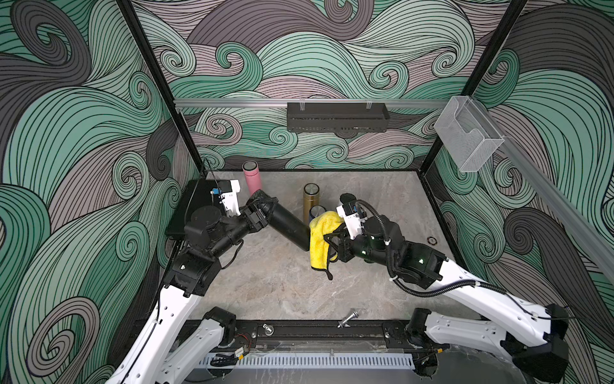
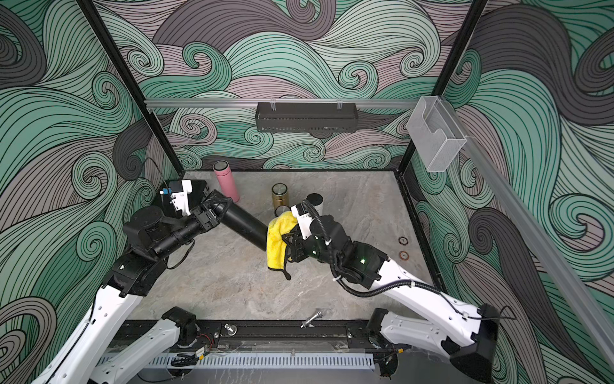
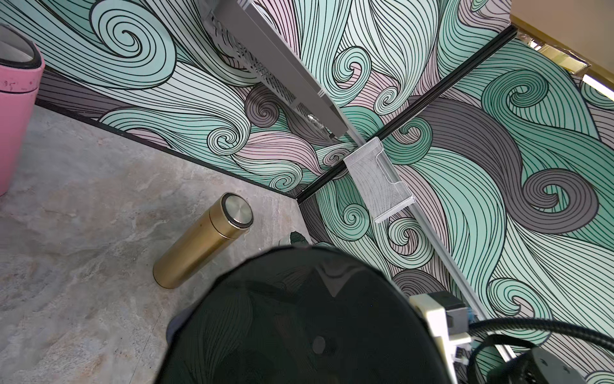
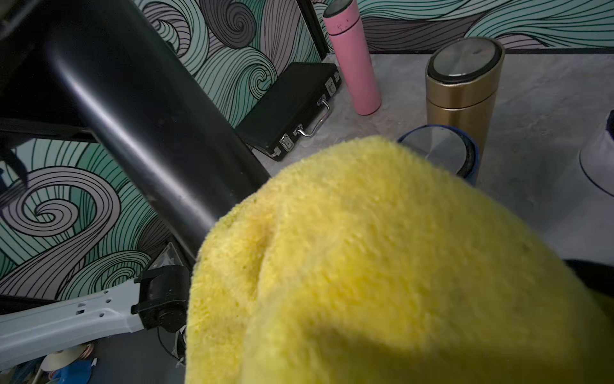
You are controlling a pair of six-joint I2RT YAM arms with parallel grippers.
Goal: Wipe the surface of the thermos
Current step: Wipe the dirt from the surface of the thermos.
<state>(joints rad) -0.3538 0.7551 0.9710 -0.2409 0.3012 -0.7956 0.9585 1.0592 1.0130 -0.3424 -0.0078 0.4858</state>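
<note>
While the black case [image 1: 196,206] lies flat at the far left of the tabletop [image 1: 282,292], the left tool [image 1: 264,206] is clamped around one end of the black thermos [image 1: 289,226], which runs diagonally toward the centre. Behind it, the pink flask [image 1: 252,178] stands upright by the back wall. Further right stands the gold flask [image 1: 310,201], a blue-rimmed flask [image 1: 317,212] just in front of it. Now the yellow cloth [image 1: 320,242]: it drapes over the thermos's other end, touching it, and the right tool [image 1: 334,241] is pressed together, pinching that cloth.
</note>
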